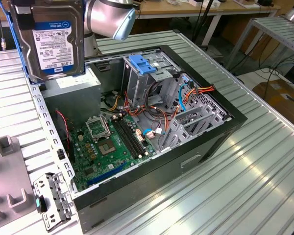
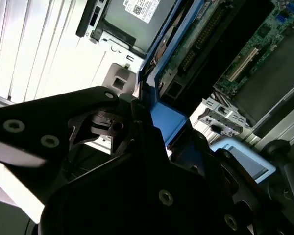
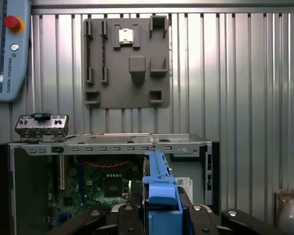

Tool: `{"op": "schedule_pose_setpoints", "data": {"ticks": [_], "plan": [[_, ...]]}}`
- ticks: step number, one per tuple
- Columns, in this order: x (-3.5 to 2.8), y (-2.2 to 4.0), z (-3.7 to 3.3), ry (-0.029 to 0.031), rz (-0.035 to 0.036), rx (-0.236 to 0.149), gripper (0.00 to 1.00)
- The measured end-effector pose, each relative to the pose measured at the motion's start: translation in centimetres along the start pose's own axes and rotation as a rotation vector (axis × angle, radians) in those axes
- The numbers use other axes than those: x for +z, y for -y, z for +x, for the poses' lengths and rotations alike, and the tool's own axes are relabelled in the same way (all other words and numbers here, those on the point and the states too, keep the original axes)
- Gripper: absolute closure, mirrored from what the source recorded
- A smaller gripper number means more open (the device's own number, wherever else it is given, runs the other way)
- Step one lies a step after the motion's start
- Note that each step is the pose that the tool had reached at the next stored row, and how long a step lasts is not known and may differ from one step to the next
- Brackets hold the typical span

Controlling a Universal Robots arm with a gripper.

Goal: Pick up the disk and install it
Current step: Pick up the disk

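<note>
The disk [image 1: 56,41] hangs upright in the air over the back left corner of the open computer case [image 1: 220,129] in the exterior view, its labelled face towards that camera and its blue carrier frame along the left edge. In the first wrist view the disk [image 3: 159,188] appears edge-on, blue frame uppermost, with my gripper [image 3: 159,218] shut on it between two black fingers [image 3: 125,220]. The second wrist view has the blue frame [image 2: 169,120] clamped against the black gripper body. The case's inside lies below the disk.
Inside the case are a green motherboard [image 1: 108,147], a metal drive cage with a light-blue latch plate [image 1: 142,63] and orange and blue cables [image 1: 196,93]. A grey fixture plate [image 3: 127,61], a metal bracket [image 3: 41,125] and a teach pendant [image 3: 7,49] lie on the ribbed table.
</note>
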State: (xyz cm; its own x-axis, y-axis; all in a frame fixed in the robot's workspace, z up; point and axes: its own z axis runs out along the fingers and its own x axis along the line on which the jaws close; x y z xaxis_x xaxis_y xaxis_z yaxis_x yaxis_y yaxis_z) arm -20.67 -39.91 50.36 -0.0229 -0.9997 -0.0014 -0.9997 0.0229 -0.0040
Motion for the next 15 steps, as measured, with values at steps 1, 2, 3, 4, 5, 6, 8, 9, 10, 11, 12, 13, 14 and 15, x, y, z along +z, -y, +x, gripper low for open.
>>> {"op": "schedule_pose_setpoints", "data": {"ticks": [1, 2, 3, 4, 5, 6, 8, 9, 10, 11, 12, 13, 14, 15], "plan": [[0.06, 0.56, 0.17, 0.0001, 0.0001, 0.0, 0.63], [0.11, 1.26, 0.31, 0.0001, 0.0, 0.0, 0.63], [0.15, 1.72, 0.38, 0.0001, 0.0001, 0.0, 0.63], [0.17, 2.08, 0.43, 0.0001, 0.0001, 0.0, 0.63], [0.21, 2.6, 0.49, 0.0001, 0.0001, 0.0, 0.63], [0.23, 2.97, 0.54, 0.0001, 0.0001, 0.0, 0.63], [0.28, 3.85, 0.63, 0.0001, 0.0001, 0.0, 0.63], [0.32, 4.39, 0.69, 0.0001, 0.0001, 0.0, 0.63], [0.35, 4.74, 0.74, 0.0001, 0.0001, 0.0, 0.63], [0.37, 5.16, 0.8, 0.0001, 0.0001, 0.0, 0.63], [0.4, 5.52, 0.84, 0.0001, 0.0, 0.0, 0.63], [0.42, 5.91, 0.88, 0.0, 0.0, 0.0, 0.63], [0.45, 6.32, 0.92, 0.0001, 0.0001, 0.0, 0.63], [0.48, 6.73, 0.94, 0.0001, 0.0001, 0.0, 0.63]]}}
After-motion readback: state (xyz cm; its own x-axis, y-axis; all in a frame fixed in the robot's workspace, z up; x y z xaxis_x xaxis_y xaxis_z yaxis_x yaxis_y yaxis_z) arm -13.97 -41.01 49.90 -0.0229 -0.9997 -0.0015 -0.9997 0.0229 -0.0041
